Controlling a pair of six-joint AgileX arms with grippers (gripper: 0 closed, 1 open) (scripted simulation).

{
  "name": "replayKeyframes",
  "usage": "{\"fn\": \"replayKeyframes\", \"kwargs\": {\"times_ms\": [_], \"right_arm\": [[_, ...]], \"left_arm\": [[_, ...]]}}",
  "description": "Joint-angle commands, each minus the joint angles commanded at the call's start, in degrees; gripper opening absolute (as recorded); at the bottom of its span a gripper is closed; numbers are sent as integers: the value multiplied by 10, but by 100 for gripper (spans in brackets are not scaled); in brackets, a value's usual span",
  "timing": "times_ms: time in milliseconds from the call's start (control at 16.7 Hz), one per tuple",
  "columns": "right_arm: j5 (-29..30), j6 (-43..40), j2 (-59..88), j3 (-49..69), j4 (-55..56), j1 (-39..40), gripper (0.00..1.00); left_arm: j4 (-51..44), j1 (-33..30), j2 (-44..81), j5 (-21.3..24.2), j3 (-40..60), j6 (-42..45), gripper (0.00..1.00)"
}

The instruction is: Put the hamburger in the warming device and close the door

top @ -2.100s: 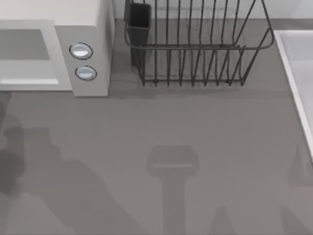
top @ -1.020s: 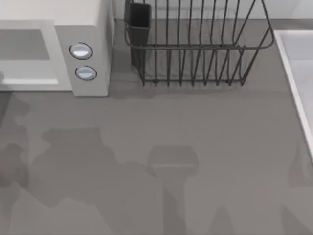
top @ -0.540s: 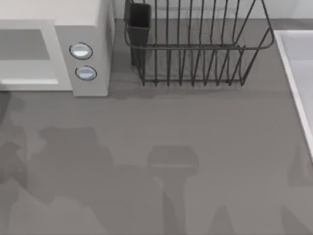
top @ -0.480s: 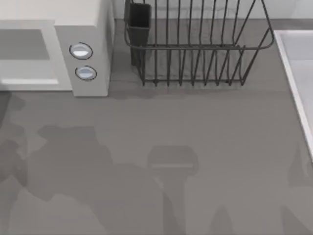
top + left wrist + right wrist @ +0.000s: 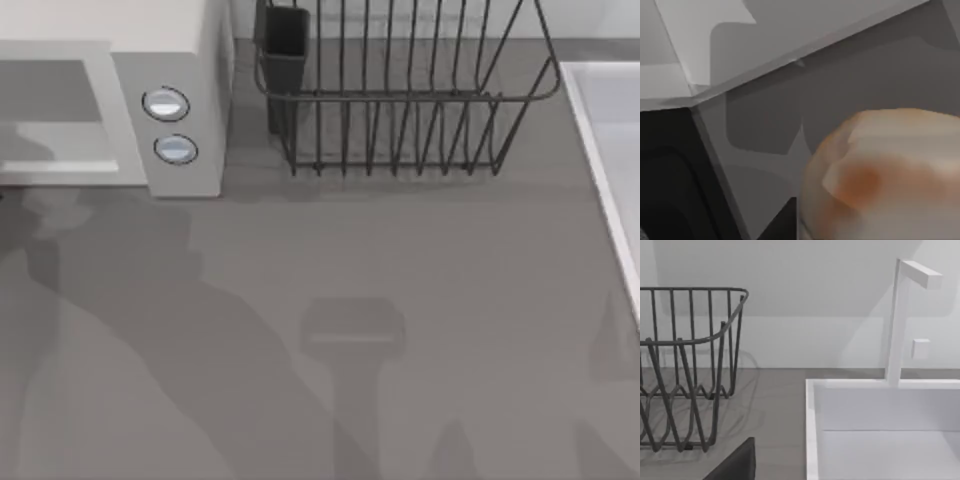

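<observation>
A black wire dish rack (a dark cup at one corner) stands near a white sink.

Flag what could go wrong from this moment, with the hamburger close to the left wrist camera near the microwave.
1. The hamburger sits very close to a grey edge in the left wrist view; it might clip it going in.
2. In the top view, the microwave lies at the table's left edge, so the approach is hard to check.
3. The dish rack stands right beside the microwave, limiting room on that side.
</observation>
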Motion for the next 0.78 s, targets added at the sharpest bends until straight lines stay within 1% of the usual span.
{"fn": "replayKeyframes", "kwargs": {"times_ms": [240,480,660,780], "right_arm": [[0,0,0,0,0,0,100],[0,0,0,0,0,0,100],[0,0,0,0,0,0,100],[0,0,0,0,0,0,100]], "left_arm": [[266,-13,52,22,-37,-77,0],[522,-26,86,58,-99,-172,0],[666,-32,100,84,-151,-244,0],[733,-33,104,97,-181,-287,0]]}}
